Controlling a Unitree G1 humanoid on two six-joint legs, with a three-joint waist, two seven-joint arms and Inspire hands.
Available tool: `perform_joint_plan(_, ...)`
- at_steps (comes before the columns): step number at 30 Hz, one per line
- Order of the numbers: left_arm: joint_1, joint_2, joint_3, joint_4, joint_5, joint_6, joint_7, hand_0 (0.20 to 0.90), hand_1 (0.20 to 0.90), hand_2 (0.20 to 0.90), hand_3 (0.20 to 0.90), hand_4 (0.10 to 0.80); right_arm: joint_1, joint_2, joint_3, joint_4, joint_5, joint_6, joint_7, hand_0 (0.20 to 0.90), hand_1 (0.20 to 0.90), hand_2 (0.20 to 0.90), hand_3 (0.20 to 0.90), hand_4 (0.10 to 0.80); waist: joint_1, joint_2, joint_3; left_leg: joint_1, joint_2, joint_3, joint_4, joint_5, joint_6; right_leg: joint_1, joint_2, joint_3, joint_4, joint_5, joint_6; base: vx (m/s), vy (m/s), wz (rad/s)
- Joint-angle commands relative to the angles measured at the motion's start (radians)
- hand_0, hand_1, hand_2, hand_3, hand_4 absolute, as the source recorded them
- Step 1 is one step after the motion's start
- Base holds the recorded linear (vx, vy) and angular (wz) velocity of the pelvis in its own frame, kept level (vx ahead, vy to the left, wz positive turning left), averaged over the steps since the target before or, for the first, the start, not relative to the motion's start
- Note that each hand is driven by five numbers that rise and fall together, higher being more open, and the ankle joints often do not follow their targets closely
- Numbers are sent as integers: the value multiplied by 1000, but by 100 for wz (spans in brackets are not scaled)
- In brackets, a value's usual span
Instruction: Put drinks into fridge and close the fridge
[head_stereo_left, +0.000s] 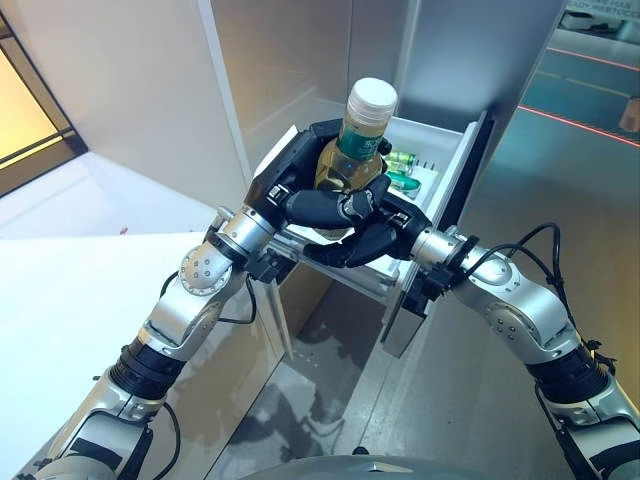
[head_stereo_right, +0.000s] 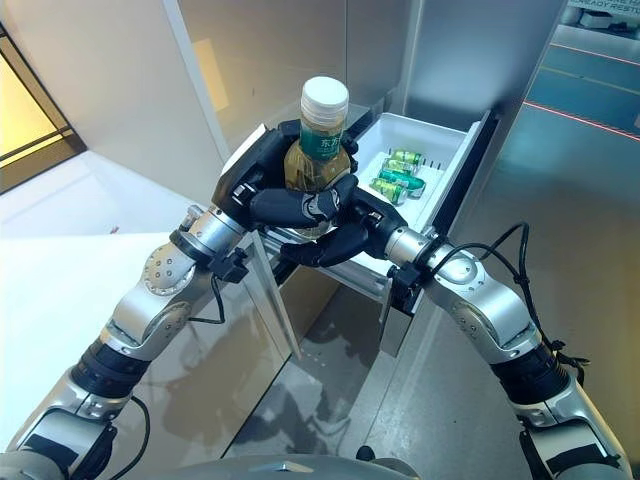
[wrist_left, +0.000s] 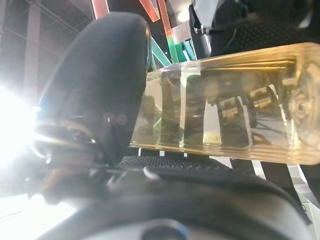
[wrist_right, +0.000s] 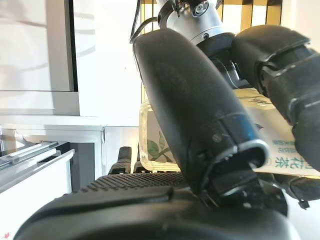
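A drink bottle (head_stereo_left: 362, 125) with a white cap, a green label and amber liquid stands upright between both hands, above the near end of the open white fridge drawer (head_stereo_left: 452, 160). My left hand (head_stereo_left: 285, 185) is curled round its side; its thumb (wrist_left: 105, 75) lies against the bottle (wrist_left: 225, 100) in the left wrist view. My right hand (head_stereo_left: 372, 240) cups the bottle's lower part from below and the right, with its thumb (wrist_right: 195, 110) against the bottle (wrist_right: 152, 145). Green drinks (head_stereo_right: 398, 176) lie in the drawer's far part.
The drawer's dark front panel (head_stereo_left: 468, 175) stands out towards the right. A white counter (head_stereo_left: 60, 290) lies at the left. Grey fridge walls (head_stereo_left: 300, 60) rise behind the drawer. Grey floor (head_stereo_left: 330, 400) lies below the drawer.
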Motion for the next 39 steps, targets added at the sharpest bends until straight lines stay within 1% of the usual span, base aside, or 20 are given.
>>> perform_joint_plan(1, -127, -36, 1, 42, 19, -80, 9, 300, 300, 300, 200, 100, -118, 64, -76, -74, 45, -206, -17, 900, 900, 900, 900, 800, 12, -36, -106, -24, -19, 40, 2, -40, 19, 21, -23, -63, 8, 3, 58, 0, 0, 0)
perform_joint_plan(3, -94, -37, 20, 69, 21, -91, 3, 300, 300, 300, 200, 100, -114, 70, -113, -64, 49, -234, -38, 900, 900, 900, 900, 800, 19, -35, -104, -23, -15, 56, 2, -41, 16, 22, -32, -90, 6, 5, 62, 0, 0, 0)
perform_joint_plan(4, -83, -39, 27, 73, 24, -93, 2, 300, 300, 300, 200, 100, -116, 69, -125, -61, 62, -233, -46, 900, 900, 900, 900, 800, 21, -35, -105, -23, -13, 61, 2, -42, 15, 21, -34, -98, 5, 4, 64, 0, 0, 0)
perform_joint_plan(8, -64, -42, 35, 84, 24, -105, 5, 300, 300, 300, 200, 100, -116, 70, -152, -50, 89, -227, -65, 900, 900, 900, 900, 800, 22, -35, -106, -23, -11, 68, 2, -44, 14, 18, -34, -101, 5, 5, 64, 0, 0, 0)
perform_joint_plan(9, -59, -45, 37, 85, 21, -110, 4, 300, 300, 300, 200, 100, -115, 71, -158, -44, 92, -219, -69, 702, 702, 702, 669, 569, 22, -34, -106, -23, -10, 69, 2, -44, 13, 17, -33, -100, 5, 5, 63, 0, 0, 0)
perform_joint_plan(10, -57, -46, 37, 85, 18, -111, 7, 300, 300, 300, 200, 100, -114, 70, -159, -42, 88, -214, -77, 300, 300, 300, 200, 100, 21, -35, -106, -24, -9, 69, 2, -43, 13, 17, -32, -99, 5, 6, 62, 0, 0, 0)
perform_joint_plan(18, -68, -77, 23, 95, 13, -117, 9, 300, 300, 300, 200, 100, -119, 77, -160, -5, 88, -199, -106, 300, 300, 300, 200, 100, 18, -38, -102, -22, -14, 40, 2, -41, 17, 21, -20, -71, 6, 2, 54, 0, 0, 0)
perform_joint_plan(23, -68, -77, 16, 99, 30, -107, 25, 300, 300, 300, 200, 100, -130, 84, -153, 16, 74, -197, -122, 300, 300, 300, 200, 100, 24, -38, -102, -23, -15, 32, 2, -41, 17, 23, -21, -74, 5, 2, 54, 0, 0, 0)
perform_joint_plan(24, -67, -77, 17, 99, 31, -105, 25, 300, 300, 300, 200, 100, -131, 85, -153, 16, 72, -197, -124, 300, 300, 300, 200, 100, 25, -39, -101, -28, -15, 33, 2, -33, 17, 19, -21, -75, 5, 9, 52, 0, 0, 0)
perform_joint_plan(26, -60, -76, 19, 104, 33, -102, 24, 300, 300, 300, 200, 100, -133, 86, -150, 20, 60, -197, -132, 300, 300, 300, 200, 100, 28, -39, -101, -22, -14, 32, 2, -41, 16, 25, -22, -80, 5, 1, 54, 0, 0, 0)
perform_joint_plan(27, -58, -73, 22, 105, 31, -103, 26, 300, 300, 300, 200, 100, -134, 85, -151, 21, 57, -198, -136, 300, 300, 300, 200, 100, 29, -39, -100, -26, -14, 34, 2, -32, 16, 20, -23, -82, 5, 9, 52, 0, 0, 0)
perform_joint_plan(28, -51, -69, 29, 103, 17, -110, 34, 900, 900, 900, 900, 800, -132, 83, -154, 25, 58, -198, -144, 300, 300, 300, 200, 100, 30, -39, -101, -22, -13, 31, 2, -41, 15, 24, -22, -83, 5, 1, 53, 0, 0, 0)
perform_joint_plan(30, -47, -70, 37, 101, 0, -132, 36, 900, 900, 900, 900, 800, -131, 82, -155, 33, 44, -204, -157, 300, 300, 300, 200, 100, 32, -40, -101, -22, -13, 29, 2, -40, 15, 26, -21, -83, 5, 0, 53, 0, 0, 0)
perform_joint_plan(32, -51, -71, 46, 86, -28, -188, 63, 900, 900, 900, 900, 800, -129, 82, -159, 46, 3, -215, -169, 300, 300, 300, 200, 100, 34, -40, -102, -23, -13, 26, 2, -39, 15, 25, -19, -81, 5, 0, 52, 0, 0, 0)
perform_joint_plan(34, -54, -74, 58, 68, -44, -224, 89, 900, 900, 900, 900, 800, -132, 78, -161, 54, -29, -223, -184, 300, 300, 300, 200, 100, 35, -42, -101, -27, -13, 23, 2, -31, 15, 22, -19, -81, 4, 7, 50, 0, 0, 0)
perform_joint_plan(35, -56, -83, 77, 45, -44, -274, 124, 900, 900, 900, 900, 800, -130, 78, -168, 60, -80, -231, -199, 300, 300, 300, 200, 100, 38, -44, -102, -29, -13, 18, 2, -30, 14, 21, -18, -81, 4, 7, 50, 0, 0, 0)
perform_joint_plan(36, -56, -85, 81, 40, -41, -285, 130, 900, 900, 900, 900, 800, -130, 79, -169, 60, -98, -233, -206, 300, 300, 300, 200, 100, 38, -44, -102, -30, -13, 17, 2, -30, 14, 20, -18, -81, 4, 7, 50, 0, 0, 0)
perform_joint_plan(38, -58, -96, 115, -3, 9, -353, 183, 900, 900, 900, 900, 800, -130, 72, -184, 70, -209, -249, -241, 300, 300, 300, 200, 100, 41, -46, -102, -30, -13, 11, 2, -29, 13, 22, -18, -83, 4, 6, 49, 11, -17, 1)
perform_joint_plan(39, -62, -99, 139, -52, 40, -371, 213, 900, 900, 900, 900, 800, -136, 57, -197, 70, -260, -240, -273, 300, 300, 300, 200, 100, 43, -48, -102, -31, -14, 3, 2, -29, 12, 22, -16, -82, 5, 5, 47, 0, 0, 0)
